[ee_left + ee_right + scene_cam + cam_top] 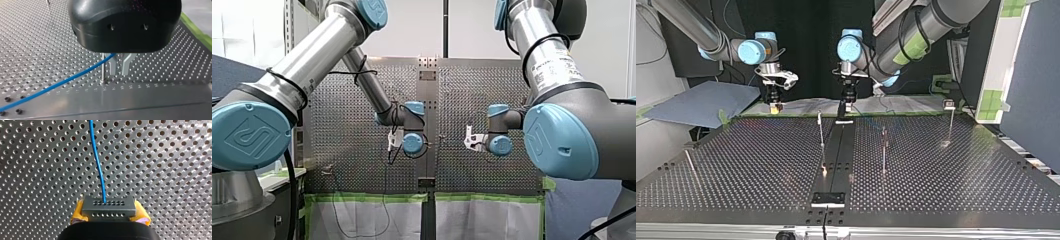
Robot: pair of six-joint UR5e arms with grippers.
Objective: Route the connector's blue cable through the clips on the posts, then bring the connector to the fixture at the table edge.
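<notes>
Routing step, I judge: my right end effector point(109, 213) clenches the grey connector point(108, 206) over the bench point(37, 182), blue cable point(97, 157) running ahead — my left end effector point(119, 72) hovers beside a post point(103, 67), its grip open. Next: seat the cable there.

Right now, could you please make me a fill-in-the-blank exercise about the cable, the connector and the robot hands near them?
My right hand is shut on the grey rectangular connector with pads coloured ____.
The thin cable leaving that connector is ____.
Beside my left hand, the thin metal post stands ____ on the perforated metal table.
Missing words: yellow; blue; upright.
</notes>
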